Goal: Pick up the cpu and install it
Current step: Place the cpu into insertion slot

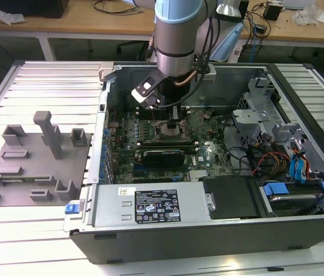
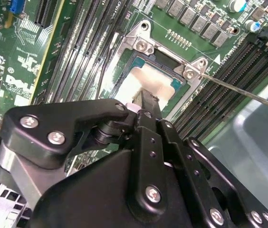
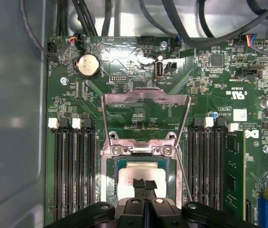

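Grey holder plate is on the exterior view's left, well apart from the open case, where the gripper is down at the socket: fingers pinched together, no gap, tips on or just above the middle of the cpu, which lies in the socket frame below the raised load plate. Risk, my read: nothing clamps the chip, so sideways drag from the tips could skew it and bend pins. Cpu is flat, metal top up, edges parallel to the memory slots; it's square, so no real long axis.
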